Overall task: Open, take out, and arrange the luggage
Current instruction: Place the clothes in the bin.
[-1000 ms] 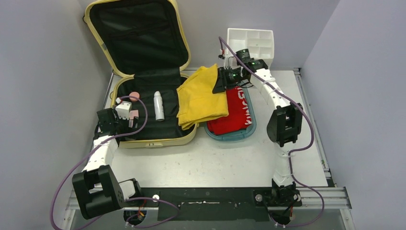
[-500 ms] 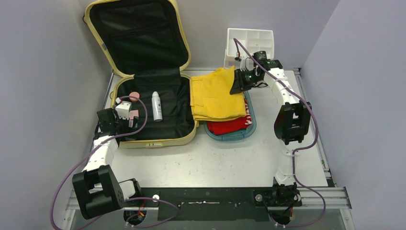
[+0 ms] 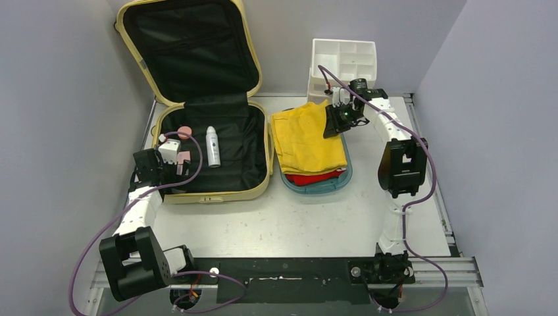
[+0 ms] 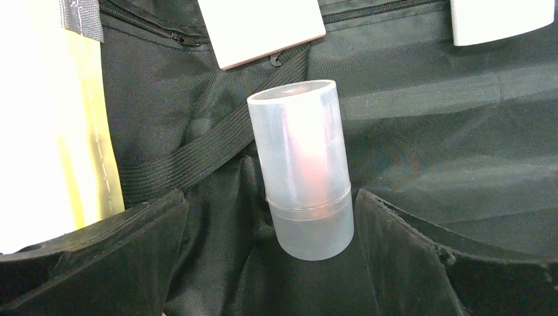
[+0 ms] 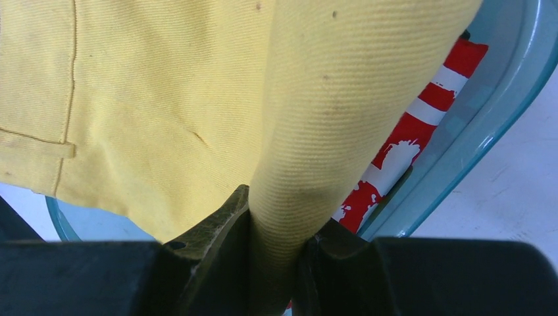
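Near the tabletop's [image 3: 276,224] far edge, your right fingers [image 5: 217,224] clench the yellow garment [image 3: 306,135] above the teal tray [image 3: 347,174], so lower and release next, left fingers [image 4: 131,230] spread wide inside the luggage [image 3: 217,194].

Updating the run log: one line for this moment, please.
right gripper: shut on yellow garment, over teal tray | left gripper: open, at frosted bottle in luggage
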{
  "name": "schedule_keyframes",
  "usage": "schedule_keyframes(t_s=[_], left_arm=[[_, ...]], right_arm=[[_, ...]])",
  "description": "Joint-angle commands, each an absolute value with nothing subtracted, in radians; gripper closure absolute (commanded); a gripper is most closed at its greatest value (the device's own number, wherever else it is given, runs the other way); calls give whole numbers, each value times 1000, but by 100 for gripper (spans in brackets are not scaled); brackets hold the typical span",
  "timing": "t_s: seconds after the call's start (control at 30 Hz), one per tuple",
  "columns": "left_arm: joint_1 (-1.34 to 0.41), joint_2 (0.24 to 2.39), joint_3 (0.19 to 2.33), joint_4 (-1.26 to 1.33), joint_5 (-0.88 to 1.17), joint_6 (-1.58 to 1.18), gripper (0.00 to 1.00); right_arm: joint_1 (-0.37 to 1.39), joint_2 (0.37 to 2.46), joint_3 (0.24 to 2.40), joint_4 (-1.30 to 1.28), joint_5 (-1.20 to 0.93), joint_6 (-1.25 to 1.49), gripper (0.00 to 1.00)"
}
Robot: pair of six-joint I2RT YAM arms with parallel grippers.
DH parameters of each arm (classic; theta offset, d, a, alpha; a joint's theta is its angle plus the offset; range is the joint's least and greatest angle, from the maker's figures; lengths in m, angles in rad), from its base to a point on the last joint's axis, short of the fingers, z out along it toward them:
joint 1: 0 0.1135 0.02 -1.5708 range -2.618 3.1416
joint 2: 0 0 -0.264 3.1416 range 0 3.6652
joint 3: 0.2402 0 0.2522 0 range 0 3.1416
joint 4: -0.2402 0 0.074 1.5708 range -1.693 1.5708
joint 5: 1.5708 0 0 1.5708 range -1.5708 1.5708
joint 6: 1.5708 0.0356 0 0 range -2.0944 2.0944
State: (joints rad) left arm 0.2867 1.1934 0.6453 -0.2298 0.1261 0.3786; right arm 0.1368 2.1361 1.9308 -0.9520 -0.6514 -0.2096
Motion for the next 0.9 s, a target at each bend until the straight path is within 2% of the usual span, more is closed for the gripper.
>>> schedule_keyframes(t_s=[0.0,0.03,0.3,0.43,0.47,0.7,0.8,0.87], left_arm=[[296,1199,638,-212,89,374,3],[295,1199,638,-212,89,373,3],[295,1203,640,-214,87,373,3],[295,1207,640,-213,84,372,3],[295,1208,641,-213,84,371,3],[295,1209,643,-212,82,370,3],[295,1210,643,-212,82,370,3],[295,1211,643,-212,83,368,3]], right_arm=[[130,2134,1931,-922,-612,-249,99],[131,2137,1932,-922,-608,-249,97],[131,2112,1987,-969,-505,-232,64],[134,2046,2009,-986,-455,-215,32],[137,2033,2011,-986,-441,-214,29],[172,1940,2067,-992,-292,-229,30],[226,1880,2031,-925,-233,-260,36],[269,1853,1977,-858,-224,-279,47]])
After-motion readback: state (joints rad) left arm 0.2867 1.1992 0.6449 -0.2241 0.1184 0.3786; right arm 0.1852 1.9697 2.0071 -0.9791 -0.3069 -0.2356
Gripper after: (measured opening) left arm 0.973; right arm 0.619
